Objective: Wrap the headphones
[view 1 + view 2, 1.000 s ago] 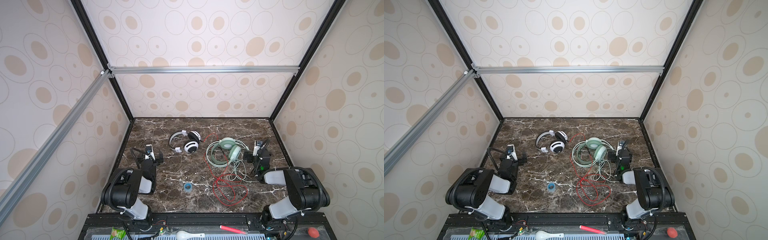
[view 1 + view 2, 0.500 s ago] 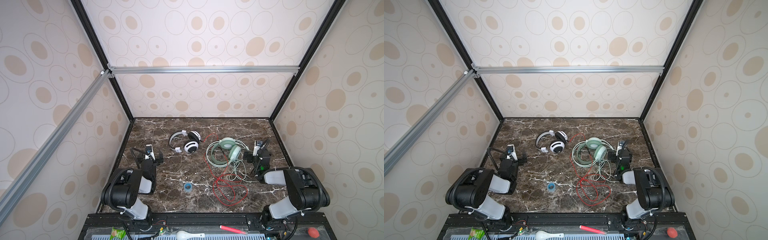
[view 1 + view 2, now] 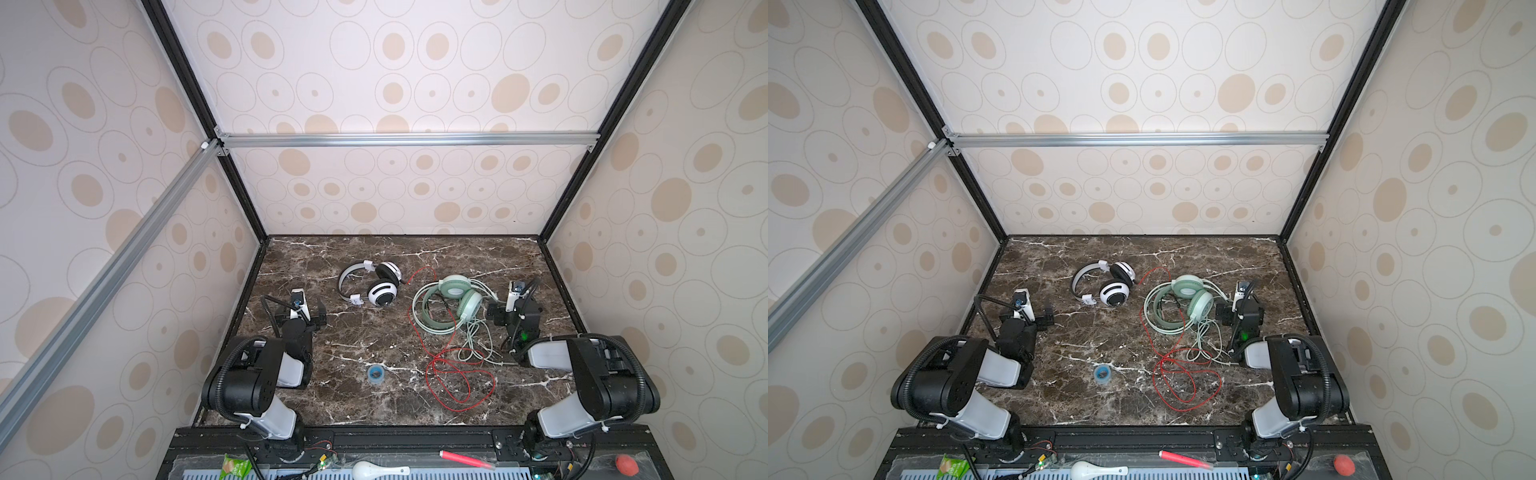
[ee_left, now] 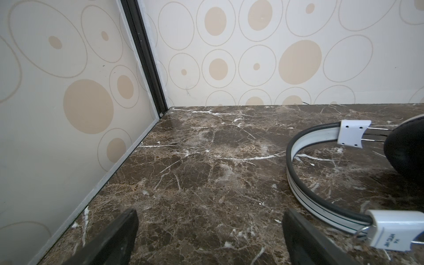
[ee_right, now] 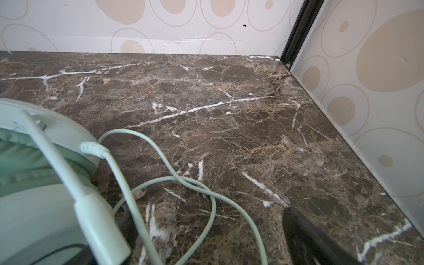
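The white-and-black headphones (image 3: 372, 284) (image 3: 1106, 282) lie at the back middle of the marble table. Their thin red cord (image 3: 432, 370) runs forward into loose loops. The pale mint-green headphones (image 3: 453, 303) (image 3: 1183, 299) lie to the right, and their pale cord (image 3: 478, 340) tangles over the red one. My left gripper (image 3: 301, 318) (image 4: 210, 218) stands open just left of the white headband (image 4: 296, 183), over bare table. My right gripper (image 3: 513, 311) (image 5: 206, 215) is open right beside the mint earcup (image 5: 34, 172). Loops of the pale cord (image 5: 160, 160) lie between its fingers.
A small blue tape roll (image 3: 375, 372) sits at the front middle. The enclosure walls stand close to both grippers' outer sides. On the front rail lie a green packet (image 3: 235, 467), a white spoon (image 3: 380, 470), a red pen (image 3: 465, 459) and a red ball (image 3: 626, 464).
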